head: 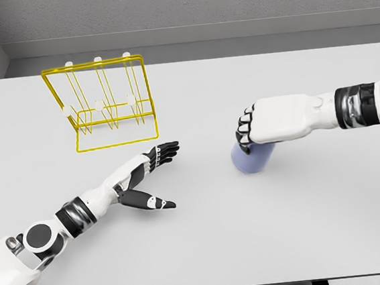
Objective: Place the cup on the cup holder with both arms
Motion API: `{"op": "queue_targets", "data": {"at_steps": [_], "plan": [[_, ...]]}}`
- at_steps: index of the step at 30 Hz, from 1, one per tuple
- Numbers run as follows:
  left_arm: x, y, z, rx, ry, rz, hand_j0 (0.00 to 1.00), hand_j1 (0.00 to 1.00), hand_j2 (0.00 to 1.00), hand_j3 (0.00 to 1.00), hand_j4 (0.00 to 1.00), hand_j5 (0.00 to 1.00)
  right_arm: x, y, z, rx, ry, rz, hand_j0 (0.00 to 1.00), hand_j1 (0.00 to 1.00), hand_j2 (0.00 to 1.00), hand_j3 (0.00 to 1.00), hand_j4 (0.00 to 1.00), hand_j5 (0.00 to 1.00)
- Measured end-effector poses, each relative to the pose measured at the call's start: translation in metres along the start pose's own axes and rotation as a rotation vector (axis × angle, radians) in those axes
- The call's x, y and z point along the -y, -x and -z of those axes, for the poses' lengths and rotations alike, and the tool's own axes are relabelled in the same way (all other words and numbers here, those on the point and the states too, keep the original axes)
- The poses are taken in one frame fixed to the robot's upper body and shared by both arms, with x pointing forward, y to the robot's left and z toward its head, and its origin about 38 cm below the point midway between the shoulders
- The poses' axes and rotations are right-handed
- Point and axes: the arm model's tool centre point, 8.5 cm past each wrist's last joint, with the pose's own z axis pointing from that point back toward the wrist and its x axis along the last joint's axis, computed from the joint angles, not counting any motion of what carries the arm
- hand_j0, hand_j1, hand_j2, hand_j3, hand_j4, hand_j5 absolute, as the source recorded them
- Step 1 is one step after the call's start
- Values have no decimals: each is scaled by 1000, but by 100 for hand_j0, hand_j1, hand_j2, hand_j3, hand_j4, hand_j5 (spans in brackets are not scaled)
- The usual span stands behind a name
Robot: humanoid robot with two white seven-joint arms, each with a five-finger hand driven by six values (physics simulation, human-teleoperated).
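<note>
A pale blue cup (253, 158) stands on the white table right of the middle, mostly covered from above by my right hand (246, 131). Its fingers curl down over the cup's top and far side, grasping it. The yellow wire cup holder (104, 102) with white-tipped pegs stands at the back left. My left hand (160, 167) lies low over the table just in front of the holder's right corner, fingers stretched out and thumb spread, holding nothing. A wide gap separates it from the cup.
The white table (306, 225) spans the view, its front edge at the bottom. A grey wall runs behind the table.
</note>
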Motion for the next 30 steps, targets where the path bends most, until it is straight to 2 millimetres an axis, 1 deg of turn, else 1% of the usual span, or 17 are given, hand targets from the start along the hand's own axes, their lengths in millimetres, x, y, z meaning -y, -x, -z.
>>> {"op": "queue_targets", "data": {"at_steps": [13, 22, 26, 27, 28, 29, 30], "plan": [[3, -1, 4, 11, -2, -9, 100, 100, 100, 100, 100, 100, 16, -11, 23, 73, 78, 20, 53, 53, 53, 53, 53, 53], [2, 1, 5, -7, -11, -18, 100, 100, 100, 100, 100, 100, 20, -23, 42, 133, 107, 34, 53, 53, 53, 53, 53, 53], [1, 1, 5, -12, -14, -20, 100, 100, 100, 100, 100, 100, 22, -27, 48, 148, 114, 35, 54, 54, 54, 54, 54, 54], [1, 2, 5, -14, -15, -20, 100, 100, 100, 100, 100, 100, 22, -27, 49, 151, 116, 35, 58, 58, 58, 58, 58, 58], [0, 2, 5, -15, -15, -21, 100, 100, 100, 100, 100, 100, 23, -28, 49, 153, 117, 34, 74, 74, 74, 74, 74, 74], [0, 2, 5, -16, -16, -21, 100, 100, 100, 100, 100, 100, 22, -28, 50, 155, 117, 34, 92, 92, 92, 92, 92, 92], [0, 3, 6, -16, -16, -22, 100, 100, 100, 100, 100, 100, 22, -28, 51, 155, 117, 33, 100, 100, 100, 100, 100, 100]]}}
